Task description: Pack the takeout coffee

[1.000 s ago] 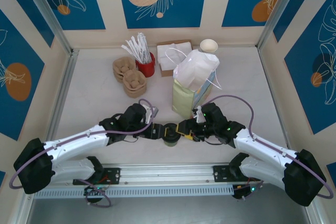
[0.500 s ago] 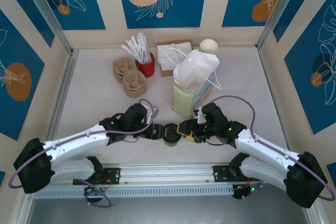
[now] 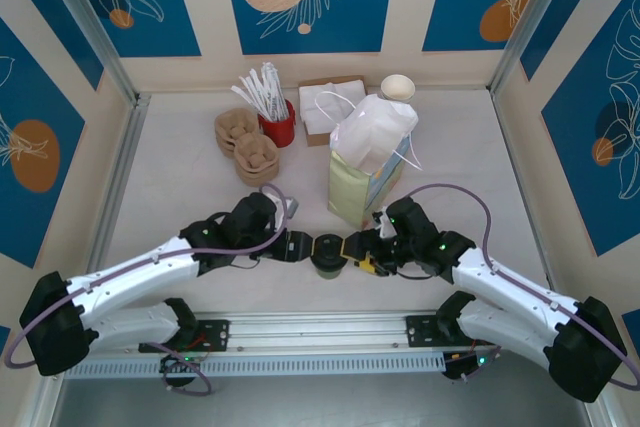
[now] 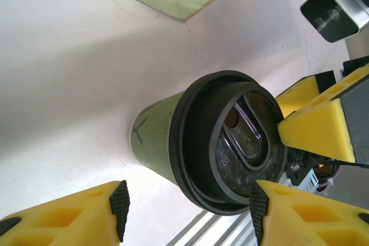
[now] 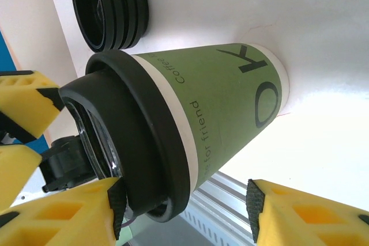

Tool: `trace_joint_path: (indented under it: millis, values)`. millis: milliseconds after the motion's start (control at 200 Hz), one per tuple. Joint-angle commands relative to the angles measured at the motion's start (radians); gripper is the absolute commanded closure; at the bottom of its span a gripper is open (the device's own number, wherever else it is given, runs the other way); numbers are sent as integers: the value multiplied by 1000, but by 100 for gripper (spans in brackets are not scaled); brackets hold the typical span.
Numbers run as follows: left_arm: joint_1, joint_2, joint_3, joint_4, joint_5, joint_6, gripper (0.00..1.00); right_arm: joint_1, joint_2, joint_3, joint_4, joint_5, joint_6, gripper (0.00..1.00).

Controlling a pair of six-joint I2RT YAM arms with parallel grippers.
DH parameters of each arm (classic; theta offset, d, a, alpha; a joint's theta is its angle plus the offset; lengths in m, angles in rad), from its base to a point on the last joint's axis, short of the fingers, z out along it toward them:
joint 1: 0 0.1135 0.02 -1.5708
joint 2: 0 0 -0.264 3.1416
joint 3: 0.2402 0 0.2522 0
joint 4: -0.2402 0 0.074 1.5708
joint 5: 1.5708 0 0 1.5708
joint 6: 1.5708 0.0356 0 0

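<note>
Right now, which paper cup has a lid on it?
The green cup in front: it wears a black lid, while the cream cup at the back is lidless.

the left arm (image 3: 130,282) and right arm (image 3: 510,292) are wearing white shells over black joints, each trailing a lilac cable (image 3: 450,187); yellow fingers (image 4: 63,217) are carrying black pads (image 4: 119,208).
</note>
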Motion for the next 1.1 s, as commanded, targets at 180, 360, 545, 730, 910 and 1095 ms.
trace_joint_path:
  millis: [180, 360, 545, 730, 910, 1095]
  values:
    - [-10, -76, 34, -85, -64, 23, 39, 45, -2, 5, 52, 0, 47, 40]
    - [-10, -106, 25, -99, -73, 20, 39, 73, 27, 8, 98, 8, 63, 40]
    - [-10, -137, 21, -113, -85, 19, 39, 100, 64, 9, 144, 22, 77, 40]
    - [-10, -164, 14, -126, -93, 16, 38, 129, 98, 10, 188, 62, 93, 40]
    - [-11, -184, 7, -136, -99, 12, 38, 166, 124, 0, 238, 119, 117, 41]
    - [-10, -194, 4, -142, -111, 10, 38, 188, 158, 7, 277, 157, 128, 40]
